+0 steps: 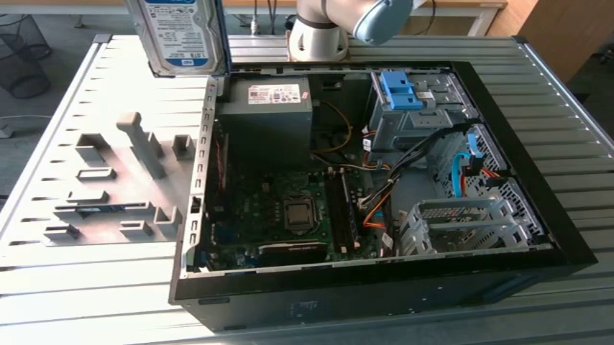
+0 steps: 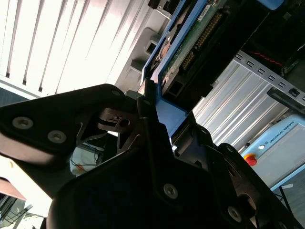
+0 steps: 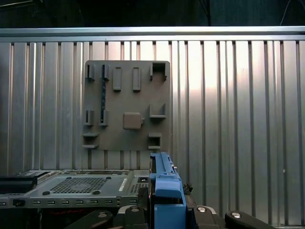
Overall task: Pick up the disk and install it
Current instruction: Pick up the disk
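Over the ribbed counter [image 1: 86,287] and the open computer case [image 1: 384,295], the disk [image 1: 182,36] hangs upright, raised by the case's corner at the exterior view's left. The end effector [image 2: 159,117] is clenched on its blue rail [image 3: 164,191]. Recommended: keep the disk square to the silver drive cage [image 1: 461,223] and clear of the cables [image 1: 379,198]. The disk's top is cut off in the exterior view; the receiving bay cannot be determined
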